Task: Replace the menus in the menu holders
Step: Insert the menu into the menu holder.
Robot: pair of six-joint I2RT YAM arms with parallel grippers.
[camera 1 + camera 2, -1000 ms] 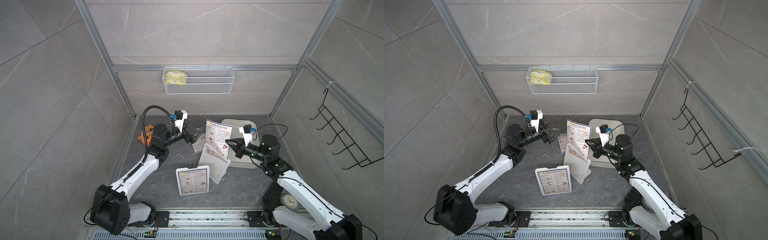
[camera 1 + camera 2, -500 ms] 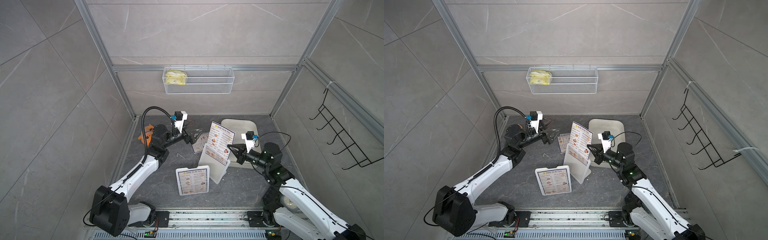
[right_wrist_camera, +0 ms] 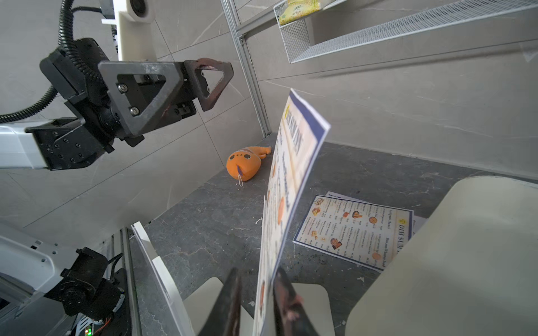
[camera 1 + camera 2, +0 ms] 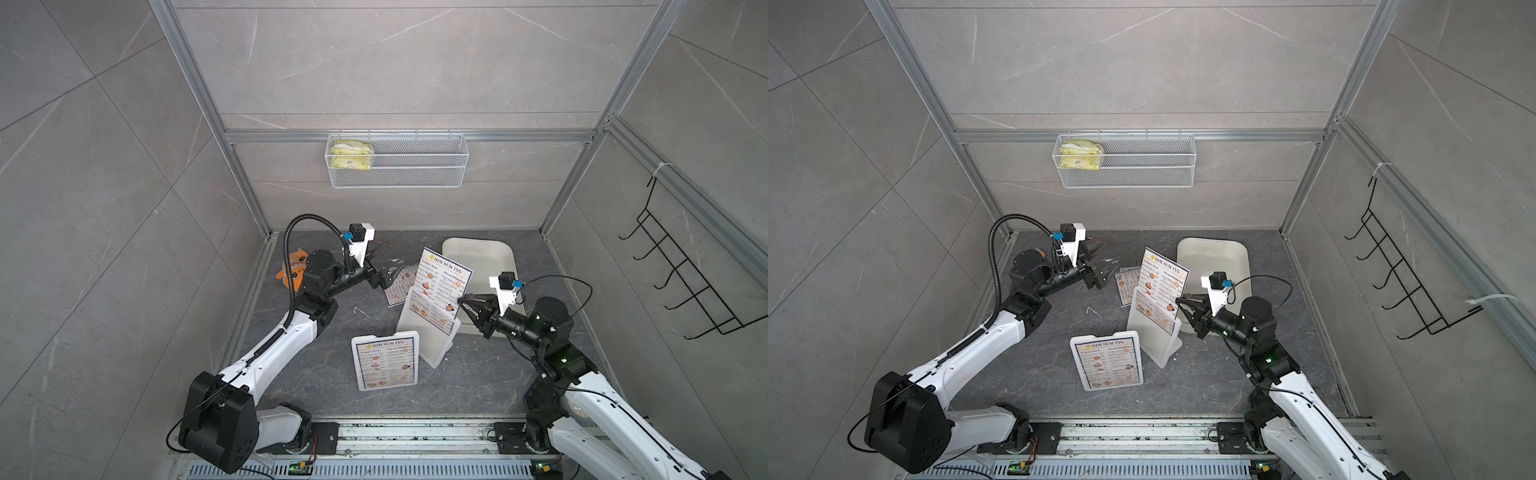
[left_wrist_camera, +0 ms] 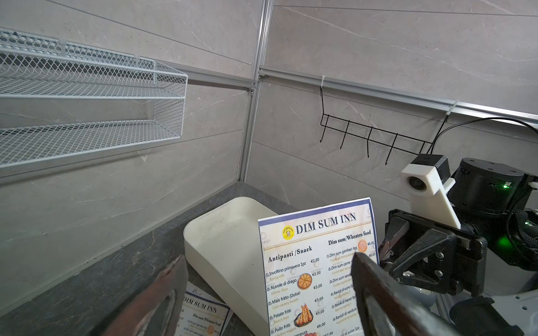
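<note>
The step in hand looks like seating a menu [image 4: 444, 282] in the upright holder [image 4: 419, 345] at the centre of both top views. The sheet's lower part appears to sit in the slot, while its upper half stands clear in front of the cream tray [image 4: 478, 249] at the upper right of the table [image 4: 478, 386]. The right fingers [image 4: 464, 301] flank the sheet's right edge, narrowly parted. A slim gap shows in the right wrist view, so the grip seems let go. To finish well, I would back them straight off along the sheet's plane so the paper is not dragged out. Then I would press the top edge down until it seats, steadying the light holder, which could tip. The left fingers [image 5: 375, 291] hang wide and empty over the loose menus [image 4: 398, 286] left of centre, free to brace. A second holder [image 4: 384, 361], already filled, sits at lower centre. Against a second ago, the menu has sunk lower and the right arm has dropped toward the lower right. Its fingers, then clamped on the sheet, have eased, and the left arm is unchanged.
</note>
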